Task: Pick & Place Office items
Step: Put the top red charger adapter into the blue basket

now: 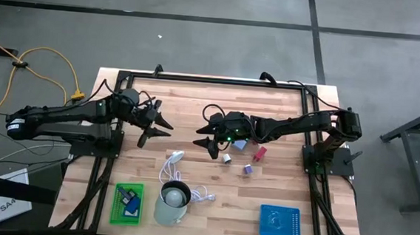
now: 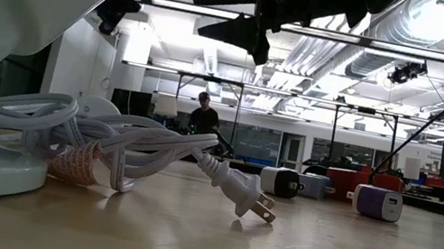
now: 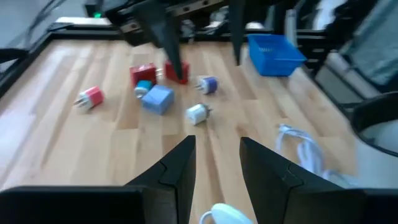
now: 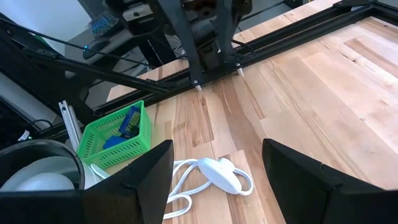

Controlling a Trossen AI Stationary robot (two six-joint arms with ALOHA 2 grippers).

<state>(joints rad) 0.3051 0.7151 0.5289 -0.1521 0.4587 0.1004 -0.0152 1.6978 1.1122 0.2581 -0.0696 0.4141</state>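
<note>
Here, over a wooden table (image 1: 279, 189), two dark arms hang above a scatter of small office items, neither holding anything. The right gripper (image 1: 210, 136) hovers mid-table with its fingers spread wide and empty, its tips pointing away from the pieces and toward the white coiled cable (image 1: 180, 176). The left gripper (image 1: 157, 127) waits on its own side, fingers parted a little and also empty.

The pale desk lamp stands at the near edge, with the cable's loops lying right against it. A low swing by either arm could catch a loop and drag the lamp along, likely the biggest upset available here.

The green tray (image 1: 128, 203) beside the lamp already holds blue pieces. The blue tray (image 1: 280, 221) sits well apart on the right side, and nothing can be made out inside it. A hurried release could drop a piece on a tray rim.

The rest of the office items lie loose just beside the right arm's wrist: a blue block (image 3: 157, 98), a red piece (image 1: 260, 152), a purple-and-white piece (image 1: 248, 168), a white piece (image 1: 226, 158), plus a red-and-white one (image 3: 89, 97) seen from the left wrist. They sit close together, several seemingly touching. Wide fingers coming down could nudge a neighbour aside, or pinch two at once. Such small, blocky pieces may also twist or squirt out of an off-centre grip.
</note>
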